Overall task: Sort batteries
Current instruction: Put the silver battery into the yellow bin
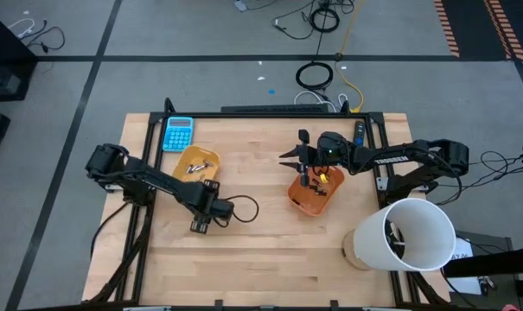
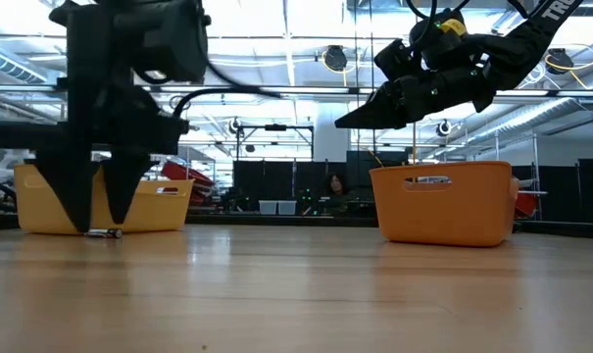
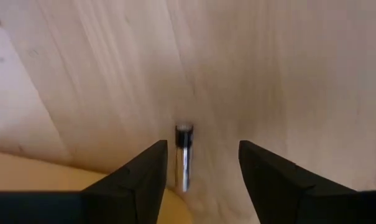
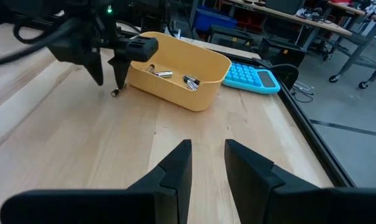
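A small silvery battery (image 3: 184, 155) lies flat on the wooden table, and it also shows in the low view (image 2: 105, 233). My left gripper (image 3: 203, 171) points down over it, open, with one finger on each side and neither touching. In the high view the left gripper (image 1: 200, 225) stands near the yellow tray (image 1: 196, 166), which holds a few silvery batteries (image 4: 173, 76). My right gripper (image 1: 291, 160) hovers mostly shut above the left end of the orange tray (image 1: 315, 194), which holds dark batteries (image 1: 320, 179).
A blue calculator (image 1: 178, 134) lies at the far edge beside the yellow tray. A large white bucket (image 1: 410, 235) stands at the table's near right corner. A black frame rail (image 1: 270, 113) borders the table. Bare wood stretches between the two trays and along the near edge.
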Tool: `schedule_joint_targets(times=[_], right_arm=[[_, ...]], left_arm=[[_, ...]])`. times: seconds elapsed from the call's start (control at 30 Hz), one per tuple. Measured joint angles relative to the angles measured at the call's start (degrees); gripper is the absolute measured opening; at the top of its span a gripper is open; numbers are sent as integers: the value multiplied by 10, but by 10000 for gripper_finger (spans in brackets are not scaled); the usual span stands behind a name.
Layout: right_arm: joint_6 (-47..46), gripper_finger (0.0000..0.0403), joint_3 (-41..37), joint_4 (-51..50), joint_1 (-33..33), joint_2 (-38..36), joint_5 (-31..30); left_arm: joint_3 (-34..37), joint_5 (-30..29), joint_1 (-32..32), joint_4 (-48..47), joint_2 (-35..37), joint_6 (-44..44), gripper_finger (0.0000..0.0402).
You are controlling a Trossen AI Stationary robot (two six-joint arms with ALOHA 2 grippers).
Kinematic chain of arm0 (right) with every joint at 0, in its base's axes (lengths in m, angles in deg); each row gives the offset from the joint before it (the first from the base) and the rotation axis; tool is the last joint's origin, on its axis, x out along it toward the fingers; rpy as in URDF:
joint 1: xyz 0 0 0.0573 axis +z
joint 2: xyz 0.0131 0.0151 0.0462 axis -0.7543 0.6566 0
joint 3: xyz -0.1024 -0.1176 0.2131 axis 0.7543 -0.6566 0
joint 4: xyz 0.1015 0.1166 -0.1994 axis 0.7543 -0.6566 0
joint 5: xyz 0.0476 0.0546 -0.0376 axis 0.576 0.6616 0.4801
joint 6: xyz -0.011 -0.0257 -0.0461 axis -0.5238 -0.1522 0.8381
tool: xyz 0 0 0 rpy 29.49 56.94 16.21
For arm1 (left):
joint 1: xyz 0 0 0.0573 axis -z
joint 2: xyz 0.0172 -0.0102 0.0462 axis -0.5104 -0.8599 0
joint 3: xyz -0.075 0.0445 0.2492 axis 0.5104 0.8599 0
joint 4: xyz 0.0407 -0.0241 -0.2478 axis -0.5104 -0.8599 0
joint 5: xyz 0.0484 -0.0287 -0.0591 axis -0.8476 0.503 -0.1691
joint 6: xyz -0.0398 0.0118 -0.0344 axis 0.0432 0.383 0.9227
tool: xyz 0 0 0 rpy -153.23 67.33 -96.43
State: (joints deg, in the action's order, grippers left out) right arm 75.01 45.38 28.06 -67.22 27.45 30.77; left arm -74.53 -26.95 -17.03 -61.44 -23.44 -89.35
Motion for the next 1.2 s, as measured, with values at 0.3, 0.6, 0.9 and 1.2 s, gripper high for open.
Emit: schedule_joint_targets(times=[0.3,0.6,0.9,1.2], right_arm=[[-12,86,0,-10,0,0,0],[-11,86,0,-12,0,0,0],[6,86,0,4,-1,0,0],[26,86,0,4,-2,0,0]], left_arm=[[-4,-47,11,-29,-32,-4,200],[-6,-3,-12,-25,-55,-33,187],[-6,20,-23,-21,-56,-140,99],[-5,14,-24,-8,-56,-210,21]])
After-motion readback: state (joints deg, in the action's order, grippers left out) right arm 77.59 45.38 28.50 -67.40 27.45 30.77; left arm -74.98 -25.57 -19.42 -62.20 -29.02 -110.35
